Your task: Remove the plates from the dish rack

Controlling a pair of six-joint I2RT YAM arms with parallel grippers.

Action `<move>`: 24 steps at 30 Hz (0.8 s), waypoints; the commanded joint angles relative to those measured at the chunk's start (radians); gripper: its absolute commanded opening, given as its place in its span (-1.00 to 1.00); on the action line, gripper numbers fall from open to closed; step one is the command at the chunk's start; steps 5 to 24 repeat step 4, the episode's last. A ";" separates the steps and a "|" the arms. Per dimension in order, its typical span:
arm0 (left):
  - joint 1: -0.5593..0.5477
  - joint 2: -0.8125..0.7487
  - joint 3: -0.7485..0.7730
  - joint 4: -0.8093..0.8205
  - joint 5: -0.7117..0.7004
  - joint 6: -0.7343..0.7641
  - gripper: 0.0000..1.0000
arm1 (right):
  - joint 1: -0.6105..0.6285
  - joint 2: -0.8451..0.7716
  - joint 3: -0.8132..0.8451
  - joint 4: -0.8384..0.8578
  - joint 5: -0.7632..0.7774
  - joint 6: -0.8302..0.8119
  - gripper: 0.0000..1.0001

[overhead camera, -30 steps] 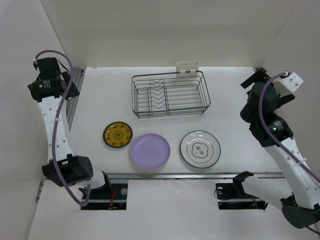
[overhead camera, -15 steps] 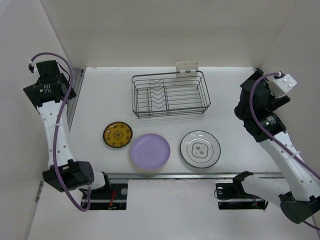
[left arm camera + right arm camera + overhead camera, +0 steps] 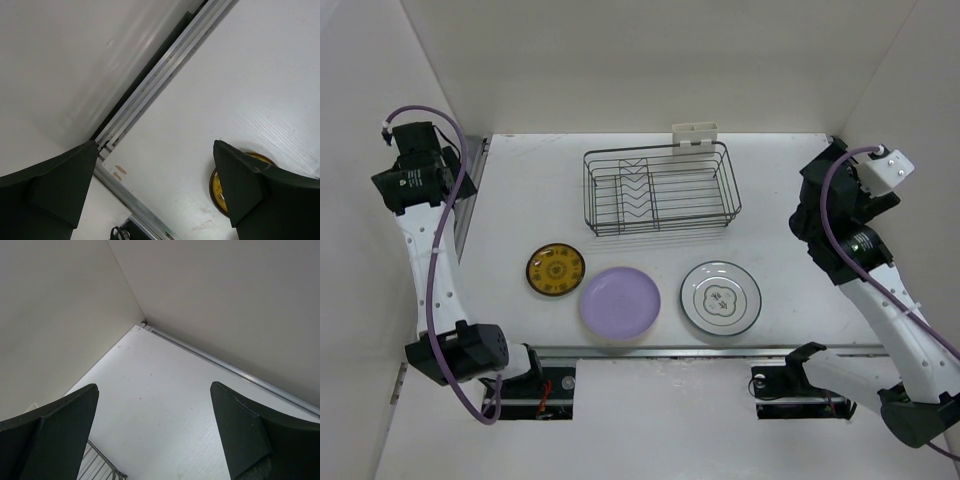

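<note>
Dish rack sits rear-centre on table, white cutlery holder clipped to its far edge. Three plates lie flat near front edge, L to R: brown-and-yellow plate, lavender plate just beside it, white grey-patterned plate apart. Left gripper & right gripper: jaws spread wide, nothing held, at L/R table sides, well apart from plates.

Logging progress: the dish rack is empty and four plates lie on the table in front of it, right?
Three, not four: the top external view shows the brown-and-yellow plate, lavender plate and grey-patterned plate on the table before the empty dish rack.
</note>
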 commanded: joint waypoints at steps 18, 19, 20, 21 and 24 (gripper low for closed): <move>-0.003 -0.037 -0.007 0.007 0.024 0.009 1.00 | -0.002 -0.008 0.036 -0.003 -0.002 0.034 0.98; -0.003 -0.037 -0.007 0.007 0.024 0.009 1.00 | -0.002 -0.008 0.036 -0.003 -0.002 0.034 0.98; -0.003 -0.037 -0.007 0.007 0.024 0.009 1.00 | -0.002 -0.008 0.036 -0.003 -0.002 0.034 0.98; -0.003 -0.037 -0.007 0.007 0.024 0.009 1.00 | -0.002 -0.008 0.036 -0.003 -0.002 0.034 0.98; -0.003 -0.037 -0.007 0.007 0.024 0.009 1.00 | -0.002 -0.008 0.036 -0.003 -0.002 0.034 0.98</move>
